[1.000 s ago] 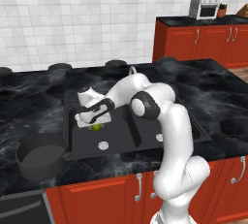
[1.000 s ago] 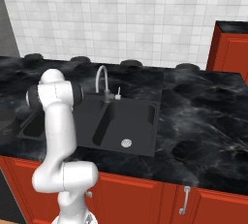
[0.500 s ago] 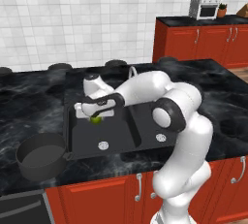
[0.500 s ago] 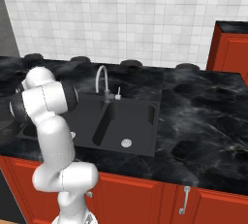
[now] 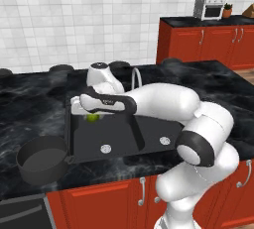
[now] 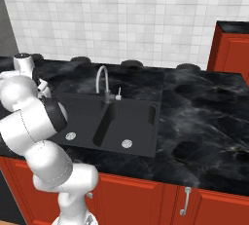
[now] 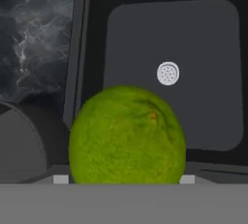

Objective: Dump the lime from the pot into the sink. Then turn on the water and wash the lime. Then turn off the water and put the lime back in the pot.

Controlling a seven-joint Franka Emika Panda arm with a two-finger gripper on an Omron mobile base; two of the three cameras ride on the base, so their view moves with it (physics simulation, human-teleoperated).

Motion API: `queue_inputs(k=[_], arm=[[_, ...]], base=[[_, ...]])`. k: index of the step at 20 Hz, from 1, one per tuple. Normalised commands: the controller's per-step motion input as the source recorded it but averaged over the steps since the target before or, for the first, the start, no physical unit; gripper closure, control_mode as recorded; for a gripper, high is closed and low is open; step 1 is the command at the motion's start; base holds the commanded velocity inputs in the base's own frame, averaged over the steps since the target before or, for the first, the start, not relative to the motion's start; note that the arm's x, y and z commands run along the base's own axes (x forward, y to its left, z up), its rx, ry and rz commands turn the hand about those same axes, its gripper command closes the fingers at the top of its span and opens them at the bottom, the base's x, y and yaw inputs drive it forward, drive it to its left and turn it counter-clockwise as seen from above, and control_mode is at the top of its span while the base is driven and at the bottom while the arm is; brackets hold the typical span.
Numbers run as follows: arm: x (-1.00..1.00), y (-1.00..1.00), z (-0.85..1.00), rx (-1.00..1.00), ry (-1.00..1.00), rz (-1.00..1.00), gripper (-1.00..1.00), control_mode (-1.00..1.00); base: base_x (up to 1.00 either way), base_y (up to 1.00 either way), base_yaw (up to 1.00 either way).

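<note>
The yellow-green lime (image 5: pixel 92 118) hangs above the left basin of the black sink (image 5: pixel 115 138), and my gripper (image 5: pixel 92 115) is shut on it. In the hand view the lime (image 7: pixel 127 136) covers the lower middle between my gripper (image 7: pixel 124 179) fingers. Beyond it lie the grey basin floor (image 7: pixel 198 48) and its silver drain (image 7: pixel 168 73). The dark grey pot (image 5: pixel 42 159) stands upright on the counter, left of the sink's front corner. Its rim (image 7: pixel 19 150) shows at the lower left of the hand view. My arm hides the left end of the sink (image 6: pixel 131 117) in the right base view.
A curved faucet (image 5: pixel 135 77) (image 6: pixel 103 80) rises behind the divider between the basins. Dark round stool seats stand along the back of the black marble counter (image 6: pixel 199 117). A toaster oven (image 5: pixel 210 6) stands on the far red cabinets at the right.
The lime has moved a little up and to the left in the gripper's grip. My elbow has swung out to the right and lower, toward the front of the counter.
</note>
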Motion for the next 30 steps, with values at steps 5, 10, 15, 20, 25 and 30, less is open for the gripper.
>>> queue_inputs(k=[5, 10, 15, 20, 25, 30], arm=[[-0.77, 0.69, 0.57, 0.0, 0.0, 0.22, 1.0, -1.0], [-0.62, 0.69, 0.41, 0.0, 0.0, 0.23, 1.0, -1.0], [-0.49, 0.66, 0.05, 0.0, 0.0, 0.22, 1.0, -1.0], [-0.26, 0.53, -0.22, -0.05, -0.03, 0.18, 1.0, -1.0], [-0.03, 0.34, -0.33, -0.09, -0.06, 0.13, 1.0, -1.0], [0.0, 0.24, -0.43, -0.12, -0.05, 0.09, 1.0, -1.0]], base=[[0.0, 0.0, 0.0], [0.0, 0.0, 0.0], [0.0, 0.0, 0.0], [0.0, 0.0, 0.0], [0.0, 0.0, 0.0], [0.0, 0.0, 0.0]])
